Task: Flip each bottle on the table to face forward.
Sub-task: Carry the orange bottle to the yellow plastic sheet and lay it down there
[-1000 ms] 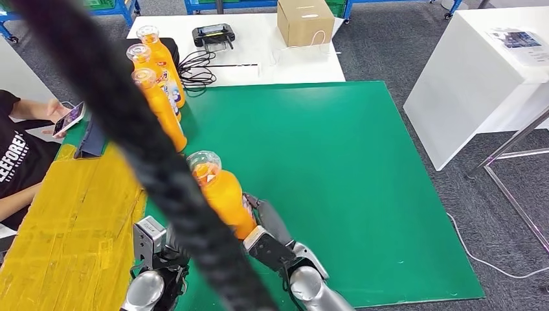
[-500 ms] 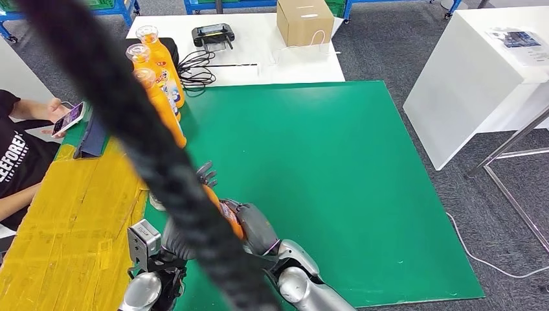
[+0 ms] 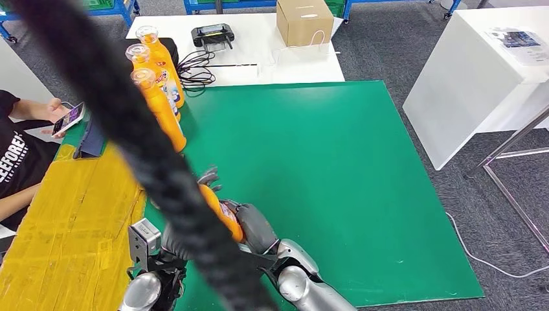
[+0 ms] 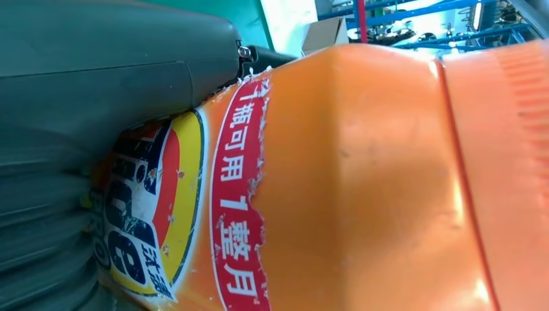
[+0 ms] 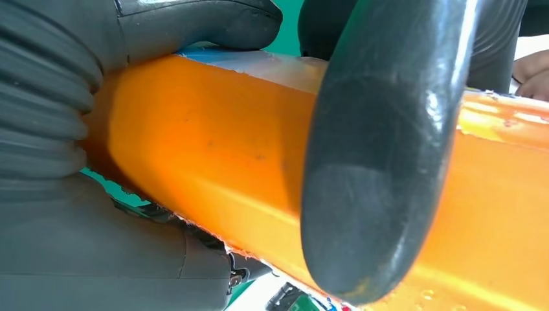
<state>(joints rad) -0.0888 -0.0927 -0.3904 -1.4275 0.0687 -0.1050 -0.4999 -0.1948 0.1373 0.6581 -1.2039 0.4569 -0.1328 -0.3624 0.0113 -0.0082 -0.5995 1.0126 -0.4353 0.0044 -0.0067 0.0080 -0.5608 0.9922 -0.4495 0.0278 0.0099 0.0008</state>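
I hold one orange bottle (image 3: 220, 210) with both of my hands. It is near my body, over the near left part of the green mat (image 3: 336, 181). My right hand (image 3: 249, 223) wraps around the bottle from the right side. In my right wrist view, my thick thumb (image 5: 194, 23) lies on one side of the orange bottle (image 5: 213, 168) and a dark finger (image 5: 382, 149) curls over the other side, so this hand grips the bottle tight.

My left hand (image 3: 173, 236) is on the other side of the bottle. A fat black cable (image 3: 129, 129) runs across my head view and hides most of that hand. In my left wrist view, the grey part of my left hand (image 4: 97, 84) presses right against the bottle (image 4: 362, 181). I can see the bottle's label (image 4: 168, 207) with red, yellow and blue on it. So my left hand holds the bottle too.

Three more orange bottles (image 3: 158, 107) stand in a row at the far left edge of the mat. They are well apart from the one I hold.

A person (image 3: 16, 159) sits on the left with a phone (image 3: 68, 118). A brown box (image 3: 304, 21) sits on the white table (image 3: 259, 55) past the mat.
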